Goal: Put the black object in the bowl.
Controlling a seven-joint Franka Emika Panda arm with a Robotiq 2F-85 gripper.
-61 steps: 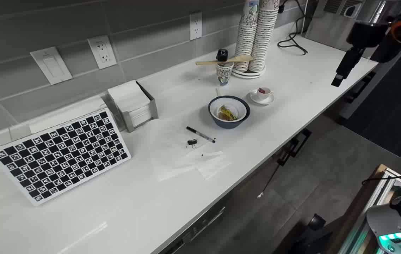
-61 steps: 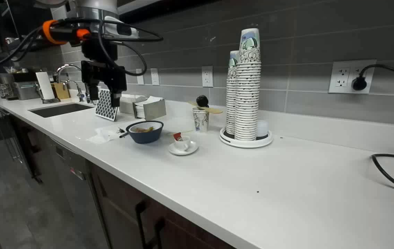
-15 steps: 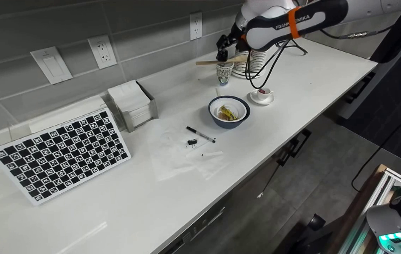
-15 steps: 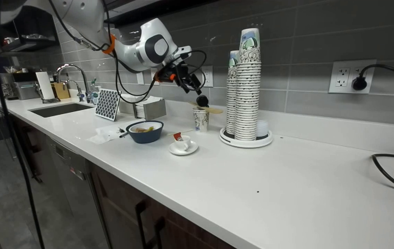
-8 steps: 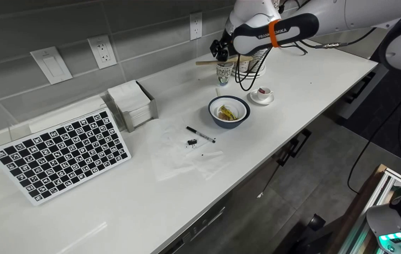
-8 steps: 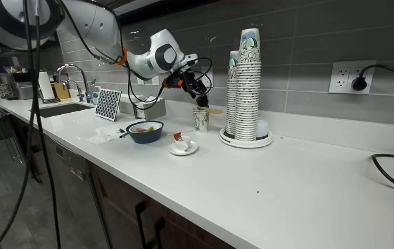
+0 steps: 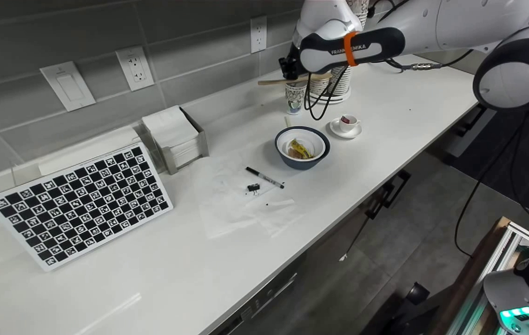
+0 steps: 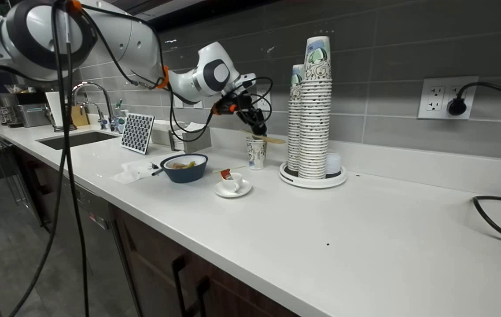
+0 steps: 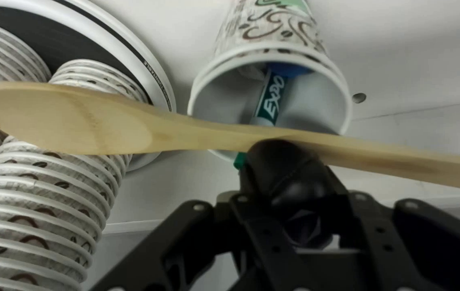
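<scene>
Gripper (image 9: 290, 178): had black object (image 9: 278, 163) pinched, presumably for lifting
Cup (image 9: 268, 30): propped spoon (image 9: 209, 136) near back edge
Bowl (image 7: 299, 164): waited nearer front edge

White counter (image 7: 176, 260): blue-rimmed bowl (image 7: 300, 164), saucer (image 7: 346, 135), paper cup (image 8: 256, 155), napkin holder (image 8: 198, 141), turntable (image 8: 312, 183), checkered board (image 7: 83, 204).

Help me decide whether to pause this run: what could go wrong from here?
The wooden spoon lies across the paper cup beneath the black object, so lifting may drag the spoon or tip the cup. The hand brackets the black object, but the views do not settle how firm any grip is, so it might slip. The bowl already contains a yellow packet, so the object could land on that and roll.
</scene>
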